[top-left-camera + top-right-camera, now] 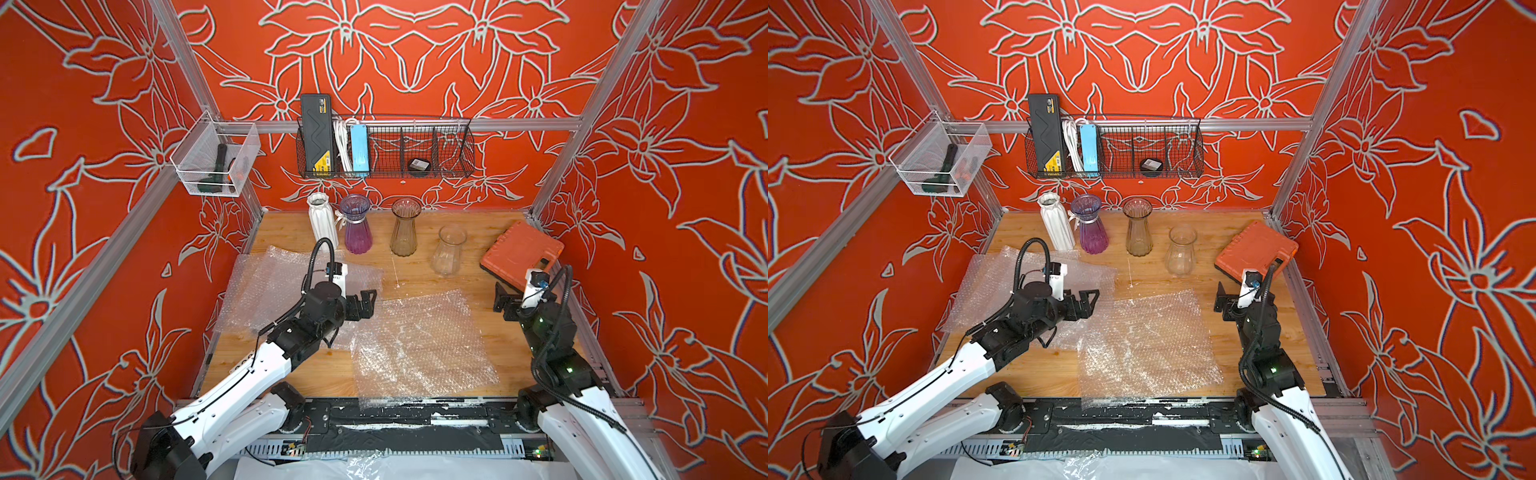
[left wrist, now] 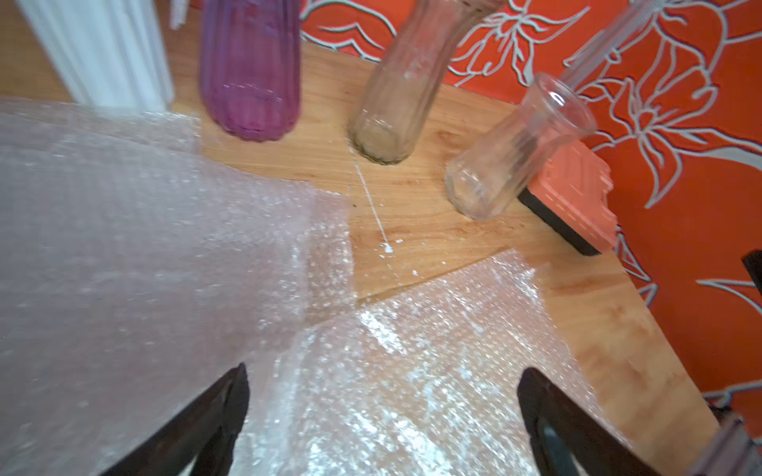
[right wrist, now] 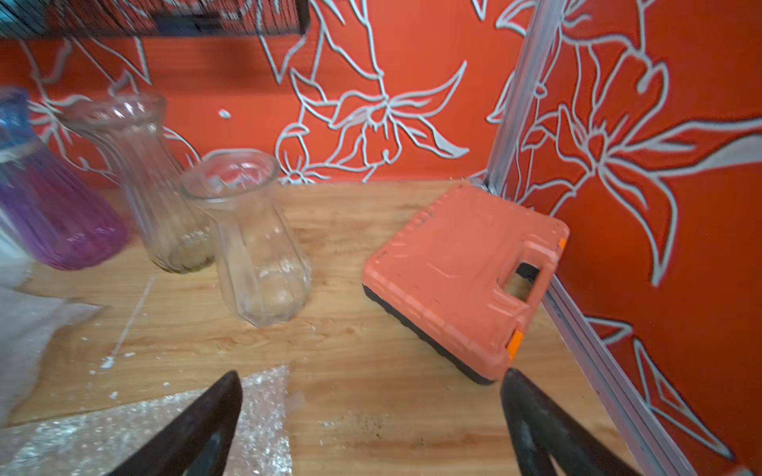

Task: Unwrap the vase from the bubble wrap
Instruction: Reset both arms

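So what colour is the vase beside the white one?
The vase is purple, clearest in a top view.

Four vases stand along the far side of the worktop (image 1: 415, 274): one white vase (image 1: 322, 220), one purple vase (image 1: 356, 226), one amber vase (image 1: 404, 228) and one clear vase (image 1: 449, 251). There is one orange case (image 1: 521, 253) at the far right. The bubble wrap (image 1: 419, 345) is one sheet in the near middle plus overlapping sheets at the left, at least two. Two holders hang above: one wire basket (image 1: 453, 153) and one clear bin (image 1: 187, 166). There are two arms, a left arm (image 1: 257, 374) and a right arm (image 1: 582, 411).
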`<state>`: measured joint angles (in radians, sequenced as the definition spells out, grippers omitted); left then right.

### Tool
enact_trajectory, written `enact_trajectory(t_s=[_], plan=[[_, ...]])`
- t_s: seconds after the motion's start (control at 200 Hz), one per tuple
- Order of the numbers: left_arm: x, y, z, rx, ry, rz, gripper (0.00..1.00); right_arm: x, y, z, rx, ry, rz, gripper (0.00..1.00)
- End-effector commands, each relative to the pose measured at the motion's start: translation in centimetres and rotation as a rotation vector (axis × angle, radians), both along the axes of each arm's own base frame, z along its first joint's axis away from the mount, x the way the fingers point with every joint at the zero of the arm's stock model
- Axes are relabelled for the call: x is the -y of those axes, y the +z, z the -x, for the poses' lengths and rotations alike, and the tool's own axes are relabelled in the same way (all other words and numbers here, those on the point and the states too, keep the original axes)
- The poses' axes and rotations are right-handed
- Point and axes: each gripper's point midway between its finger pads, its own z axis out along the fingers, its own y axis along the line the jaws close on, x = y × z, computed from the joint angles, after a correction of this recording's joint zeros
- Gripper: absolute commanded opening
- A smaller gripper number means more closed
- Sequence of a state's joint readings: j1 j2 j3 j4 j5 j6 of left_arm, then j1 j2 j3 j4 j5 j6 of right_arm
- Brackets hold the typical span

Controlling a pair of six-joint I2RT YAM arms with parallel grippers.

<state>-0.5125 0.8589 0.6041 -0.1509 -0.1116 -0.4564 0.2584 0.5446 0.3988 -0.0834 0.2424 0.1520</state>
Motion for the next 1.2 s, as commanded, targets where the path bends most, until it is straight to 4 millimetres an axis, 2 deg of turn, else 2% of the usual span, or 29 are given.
enact_trajectory(t_s=[0.0, 0.16, 0.265, 0.36, 0.48, 0.601, 0.691, 0.866, 0.876, 0.911, 1.091, 1.196], plan=[[-4.0, 1.2, -0.6, 0.053, 0.145, -0.063, 0.99, 1.6, -1.1, -1.6, -0.05, -0.09, 0.008, 0.98], [-9.0, 0.5, -0.5, 0.135, 0.344, -0.102, 0.99, 2.7, -3.4, -4.8, -0.083, -0.097, -0.049, 0.98], [-12.7, 0.4, 0.1, 0.228, 0.513, -0.175, 0.99, 4.2, -4.2, -5.6, -0.04, -0.129, -0.075, 0.98], [-13.6, 0.3, 0.2, 0.304, 0.541, -0.24, 0.99, 4.0, -4.6, -6.2, 0.031, -0.061, -0.01, 0.98], [-14.6, -0.8, 0.0, 0.337, 0.576, -0.272, 0.99, 5.1, -6.4, -7.0, -0.031, -0.085, -0.016, 0.98], [-17.0, -1.5, -0.4, 0.369, 0.648, -0.276, 0.99, 5.6, -8.1, -7.8, -0.063, -0.092, -0.026, 0.98], [-18.4, -2.2, -0.9, 0.378, 0.679, -0.284, 0.99, 5.8, -8.4, -8.5, -0.043, -0.094, -0.011, 0.98], [-18.4, -3.0, -2.7, 0.42, 0.636, -0.269, 0.99, 5.9, -8.9, -8.2, -0.028, -0.1, -0.008, 0.98], [-18.4, -3.8, -2.8, 0.4, 0.63, -0.269, 0.99, 5.9, -8.8, -8.2, -0.027, -0.099, -0.008, 0.98], [-17.9, -4.5, -3.2, 0.393, 0.595, -0.269, 0.99, 5.8, -9.0, -8.3, -0.034, -0.098, -0.005, 0.98], [-17.8, -5.5, -3.8, 0.402, 0.568, -0.306, 0.99, 3.8, -10.5, -9.6, -0.063, -0.025, 0.067, 0.98], [-16.3, -6.1, -4.9, 0.4, 0.468, -0.318, 0.99, 4.3, -10.3, -9.4, -0.039, -0.063, 0.064, 0.98]])
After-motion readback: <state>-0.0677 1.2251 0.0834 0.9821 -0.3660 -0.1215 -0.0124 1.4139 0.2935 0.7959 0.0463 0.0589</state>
